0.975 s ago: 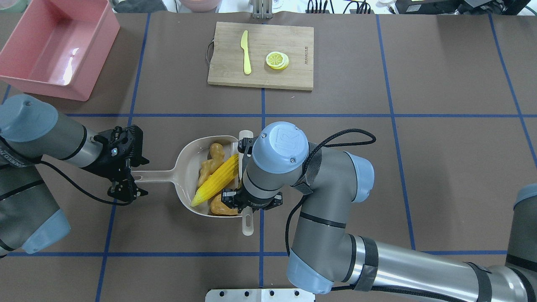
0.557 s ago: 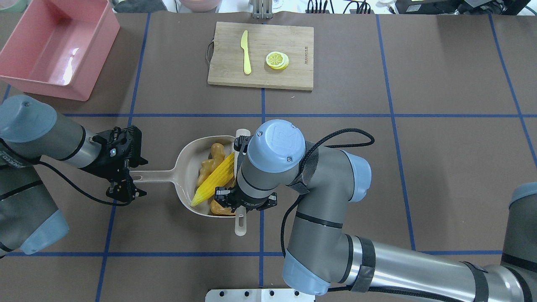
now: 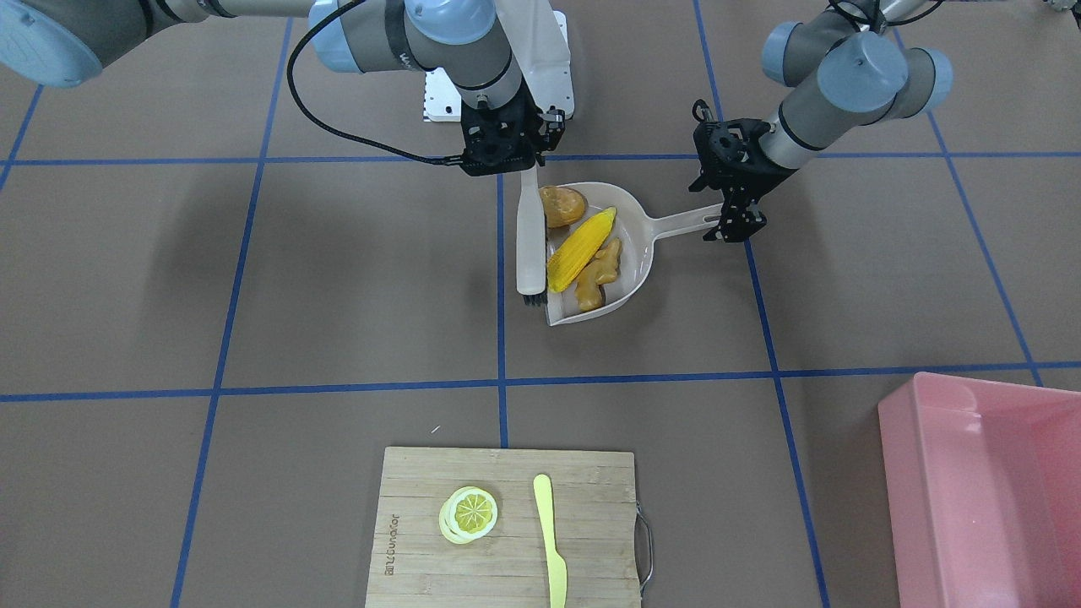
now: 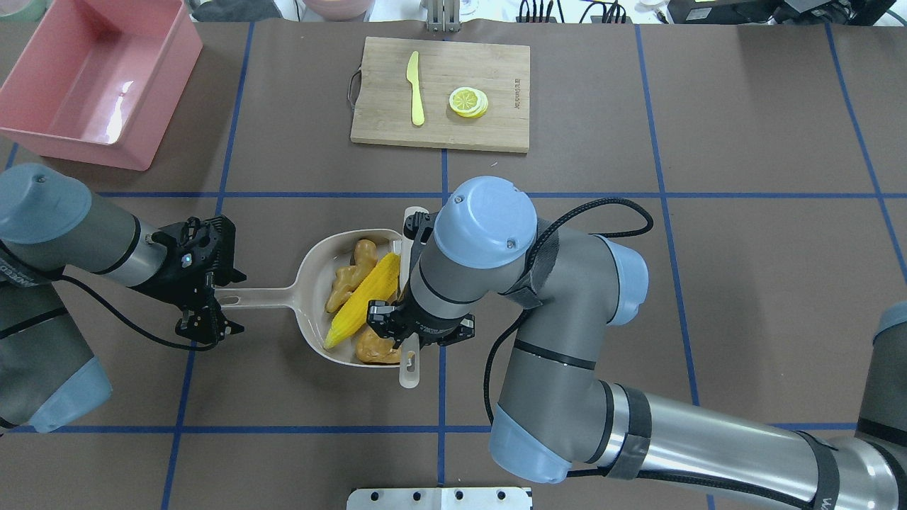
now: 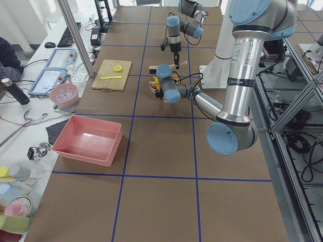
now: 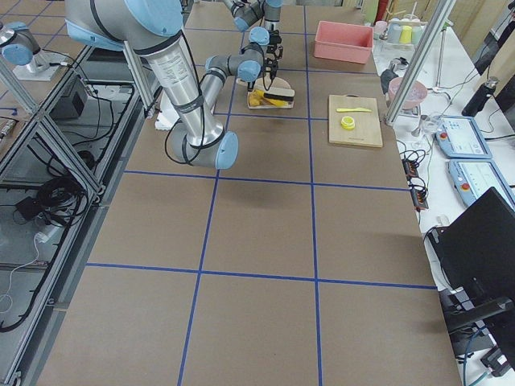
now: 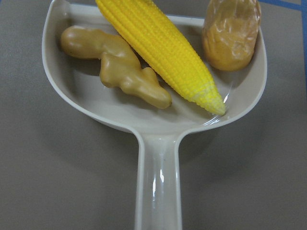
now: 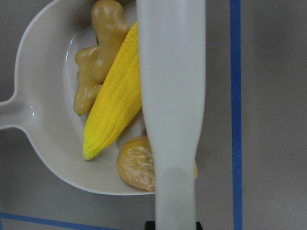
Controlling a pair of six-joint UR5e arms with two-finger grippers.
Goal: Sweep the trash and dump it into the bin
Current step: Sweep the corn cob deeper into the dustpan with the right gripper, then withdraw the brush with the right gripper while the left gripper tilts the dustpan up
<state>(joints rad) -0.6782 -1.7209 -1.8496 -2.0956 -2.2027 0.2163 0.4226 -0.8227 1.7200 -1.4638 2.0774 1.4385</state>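
Observation:
The corn cob (image 4: 361, 301), ginger root (image 4: 347, 273) and potato (image 4: 372, 348) all lie inside the beige dustpan (image 4: 312, 258) at mid-table. My left gripper (image 4: 212, 301) is open at the dustpan's handle (image 7: 158, 182). My right gripper (image 4: 411, 340) is shut on a beige brush (image 3: 530, 241) that lies across the pan's open mouth, against the corn (image 8: 115, 105) and over part of the potato (image 8: 136, 167). The pink bin (image 4: 92, 78) stands at the far left corner, well apart from the pan, and looks empty.
A wooden cutting board (image 4: 439, 92) with a yellow knife (image 4: 415, 88) and lemon slices (image 4: 468, 101) lies at the far middle. Brown table with blue tape lines lies between the pan and the bin (image 3: 980, 490).
My right arm has raised the brush a little. My left gripper has stayed open at the handle, barely moving.

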